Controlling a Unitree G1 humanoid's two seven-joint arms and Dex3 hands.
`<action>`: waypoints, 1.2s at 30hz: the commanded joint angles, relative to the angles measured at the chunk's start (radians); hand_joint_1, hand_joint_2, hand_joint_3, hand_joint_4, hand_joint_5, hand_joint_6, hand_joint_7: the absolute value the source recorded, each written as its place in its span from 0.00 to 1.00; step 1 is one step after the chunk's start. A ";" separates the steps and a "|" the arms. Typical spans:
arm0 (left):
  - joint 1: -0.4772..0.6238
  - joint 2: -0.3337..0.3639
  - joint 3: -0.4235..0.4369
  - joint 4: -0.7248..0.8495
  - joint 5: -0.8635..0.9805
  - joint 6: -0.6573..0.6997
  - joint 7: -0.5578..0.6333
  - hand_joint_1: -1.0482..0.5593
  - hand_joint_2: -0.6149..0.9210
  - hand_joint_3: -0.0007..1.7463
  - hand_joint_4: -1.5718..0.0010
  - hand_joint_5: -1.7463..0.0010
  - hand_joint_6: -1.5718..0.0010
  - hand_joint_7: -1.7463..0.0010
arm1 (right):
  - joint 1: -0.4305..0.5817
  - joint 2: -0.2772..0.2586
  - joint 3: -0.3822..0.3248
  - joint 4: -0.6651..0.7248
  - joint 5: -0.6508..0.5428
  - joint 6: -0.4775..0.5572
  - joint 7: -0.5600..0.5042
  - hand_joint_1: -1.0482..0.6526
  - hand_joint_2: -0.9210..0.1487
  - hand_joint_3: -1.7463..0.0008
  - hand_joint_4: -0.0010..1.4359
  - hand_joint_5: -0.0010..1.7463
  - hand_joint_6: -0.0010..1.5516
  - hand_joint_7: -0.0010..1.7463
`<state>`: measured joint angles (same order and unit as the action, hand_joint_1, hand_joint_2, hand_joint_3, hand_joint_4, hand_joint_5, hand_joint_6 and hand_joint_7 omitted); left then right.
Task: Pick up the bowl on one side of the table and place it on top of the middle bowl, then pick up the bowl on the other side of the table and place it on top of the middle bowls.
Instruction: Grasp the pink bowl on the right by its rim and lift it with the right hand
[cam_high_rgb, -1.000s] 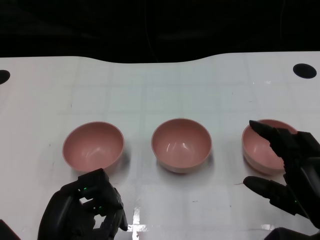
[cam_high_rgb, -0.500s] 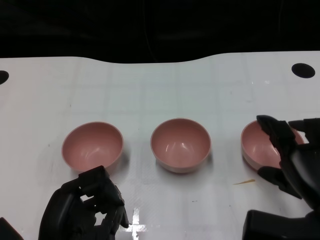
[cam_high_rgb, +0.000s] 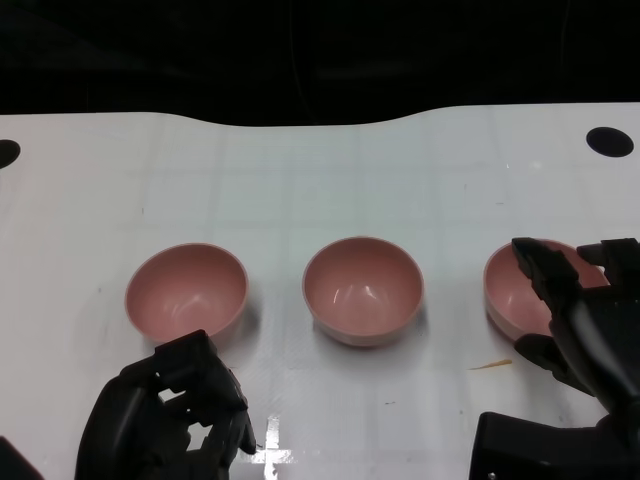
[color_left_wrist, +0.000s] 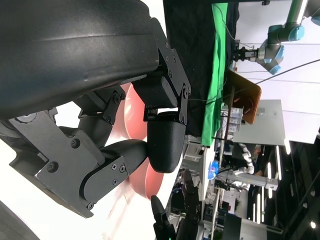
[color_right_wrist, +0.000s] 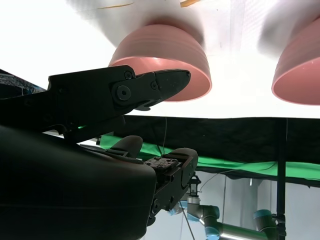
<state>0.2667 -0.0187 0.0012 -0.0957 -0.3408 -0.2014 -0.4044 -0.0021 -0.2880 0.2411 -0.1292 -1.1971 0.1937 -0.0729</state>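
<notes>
The left hand (cam_high_rgb: 170, 415) is sitting curled on nothing, cropped below. The right hand (cam_high_rgb: 580, 320) is spreading around the right bowl (cam_high_rgb: 515, 290), hiding its right side; contact is unclear. The middle bowl (cam_high_rgb: 362, 290) and left bowl (cam_high_rgb: 186, 293) are standing apart.

White table (cam_high_rgb: 330, 180), round black holes near its far corners (cam_high_rgb: 609, 141), green cloth (color_left_wrist: 218, 75) beyond

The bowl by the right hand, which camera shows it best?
The head view: the right-side bowl sits upright on the table, its inside showing, though the right hand covers its right side. The right wrist view shows the bowl from the side, behind a finger. The left wrist view does not clearly show it.
</notes>
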 joint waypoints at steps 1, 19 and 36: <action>0.018 0.014 0.004 -0.029 -0.002 0.014 0.009 0.35 0.64 0.68 0.46 0.02 0.47 0.18 | -0.054 -0.026 0.024 0.106 -0.005 0.024 0.023 0.21 0.07 1.00 0.16 0.28 0.24 0.02; 0.027 0.008 0.000 -0.035 -0.011 0.023 0.005 0.37 0.66 0.65 0.47 0.03 0.47 0.20 | -0.168 -0.049 0.099 0.321 0.076 0.048 0.027 0.23 0.04 0.99 0.25 0.20 0.30 0.02; 0.023 0.007 0.000 -0.030 -0.003 0.013 0.006 0.37 0.66 0.66 0.47 0.03 0.47 0.20 | -0.260 -0.061 0.147 0.502 0.176 -0.026 -0.101 0.45 0.00 0.98 0.59 0.28 0.52 0.04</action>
<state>0.2857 -0.0179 -0.0012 -0.1235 -0.3435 -0.1844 -0.4042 -0.2436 -0.3264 0.3961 0.3450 -1.0385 0.1909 -0.1307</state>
